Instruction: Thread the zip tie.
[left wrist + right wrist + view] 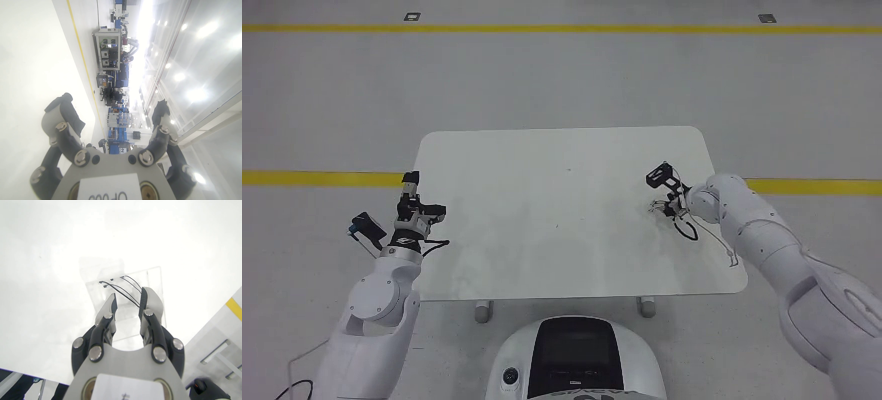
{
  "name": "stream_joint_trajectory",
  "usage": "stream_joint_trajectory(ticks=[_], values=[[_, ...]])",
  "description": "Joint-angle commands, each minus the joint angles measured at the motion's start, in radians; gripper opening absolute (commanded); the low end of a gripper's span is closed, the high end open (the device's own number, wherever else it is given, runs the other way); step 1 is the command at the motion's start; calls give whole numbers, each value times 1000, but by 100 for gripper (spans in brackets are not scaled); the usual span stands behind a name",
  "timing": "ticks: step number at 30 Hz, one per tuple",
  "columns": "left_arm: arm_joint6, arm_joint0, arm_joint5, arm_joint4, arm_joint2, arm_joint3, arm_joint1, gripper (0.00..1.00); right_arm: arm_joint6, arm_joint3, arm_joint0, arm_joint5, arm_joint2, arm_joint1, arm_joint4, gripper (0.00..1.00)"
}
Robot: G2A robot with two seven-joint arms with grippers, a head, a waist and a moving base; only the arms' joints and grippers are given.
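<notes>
My right pincer point(129, 292) hangs open, nothing gripped, tips down over the table point(47, 256). The zip ties point(121, 289) lie right below & just ahead of my tips: a few thin black ones, heads at the far end, tails running back behind one finger point(149, 300). Touching it or not, can't tell. They're all inside a clear tray point(160, 279), which sits flat on the table directly under this pincer, its far wall just past my tips. My left pincer point(114, 100) is open too & empty, off at the opposite table edge, well apart from tray & ties, aimed out at the room.
</notes>
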Motion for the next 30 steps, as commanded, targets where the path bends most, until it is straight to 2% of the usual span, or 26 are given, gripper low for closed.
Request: stream_joint_trajectory(ticks=[1, 10, 13, 14, 18, 30], values=[[0, 0, 0, 0, 0, 0, 0, 100, -4, 20, 2, 0, -7, -10, 2, 27], [0, 0, 0, 0, 0, 0, 0, 100, -10, 84, 19, 0, -35, -43, 24, 24], [0, 0, 0, 0, 0, 0, 0, 100, -14, 99, 25, 0, -43, -51, 30, 16], [0, 0, 0, 0, 0, 0, 0, 100, -15, 103, 27, 0, -46, -53, 32, 9], [0, 0, 0, 0, 0, 0, 0, 100, -17, 118, 33, 0, -55, -60, 39, 0], [0, 0, 0, 0, 0, 0, 0, 100, -38, 126, 46, 0, -69, -53, 44, 0]])
